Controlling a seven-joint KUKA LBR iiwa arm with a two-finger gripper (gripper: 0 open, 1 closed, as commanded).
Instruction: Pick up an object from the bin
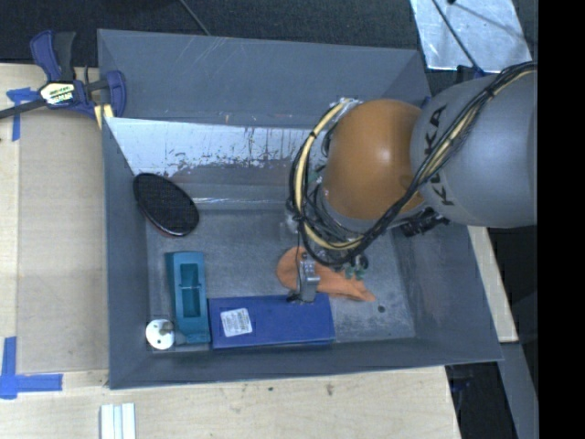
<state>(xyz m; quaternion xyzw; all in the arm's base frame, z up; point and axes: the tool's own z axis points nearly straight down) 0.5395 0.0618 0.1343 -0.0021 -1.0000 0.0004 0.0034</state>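
Orange thing (347,288) beneath jaws, nr blue box (274,323)

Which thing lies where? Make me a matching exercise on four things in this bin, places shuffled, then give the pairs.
1 black oval pad
2 dark blue flat box with white label
3 small white round object
4 orange flat piece

A middle of floor's lower edge
B at the hand
C floor's upper left
D floor's lower-left corner

Pairs: 1-C, 2-A, 3-D, 4-B
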